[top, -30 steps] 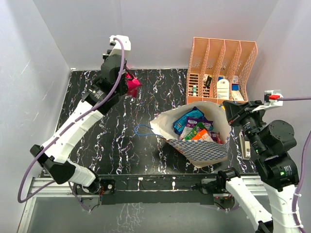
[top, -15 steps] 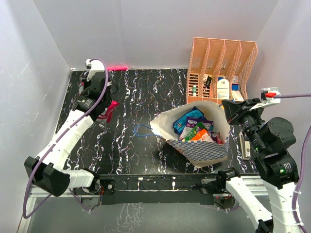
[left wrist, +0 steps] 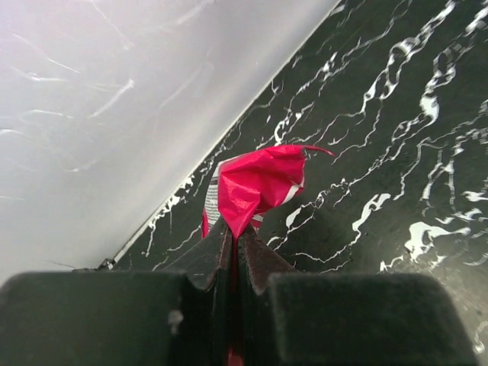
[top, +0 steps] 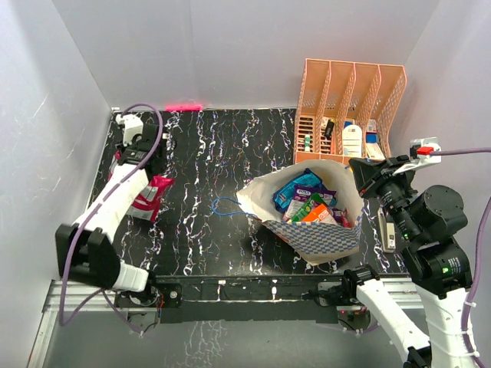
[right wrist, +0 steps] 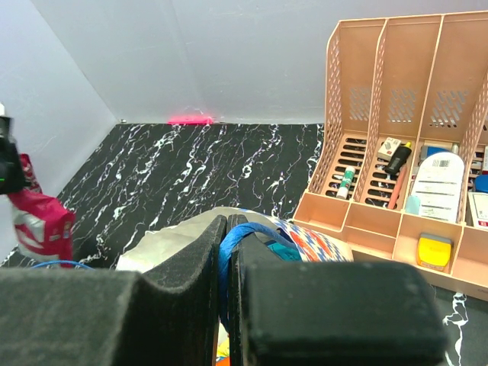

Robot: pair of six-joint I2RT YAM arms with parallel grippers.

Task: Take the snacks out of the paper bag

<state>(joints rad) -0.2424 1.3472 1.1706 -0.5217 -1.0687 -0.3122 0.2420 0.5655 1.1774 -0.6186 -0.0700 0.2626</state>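
Nearest the arm bases, the paper bag [top: 322,241] stands on the black marbled table [top: 215,153], right of centre, its mouth open and tipped upward so the cream inside shows above the blue-and-white checks. The right gripper [top: 356,172] sits at the bag's right rim. In the right wrist view its 2 fingers [right wrist: 191,267] are pressed together, with only a sliver between them, and a blue cord [right wrist: 248,229] of the bag is pinched in that sliver. The other cord handle [top: 226,205] lies loose on the table just left of the bag.

Inside the bag the snacks are heaped together: a blue packet [top: 295,188] toward the back, a purple one [top: 313,201] beside it, and a green one [top: 299,208] and an orange one [top: 318,215] lower down.

Further out, well apart from the bag near the left wall, the left gripper [top: 144,176] is tilted far over with its jaws closed. In the left wrist view the 2 fingers [left wrist: 259,259] meet on the upper edge of a magenta-and-silver packet [left wrist: 259,179], which hangs crumpled from the tips with its shadow on the table below. Whether its lower end touches the table cannot be told.

Farthest back on the right, behind the bag, stands the peach slotted organizer [top: 353,84], with small items in its lower compartments.
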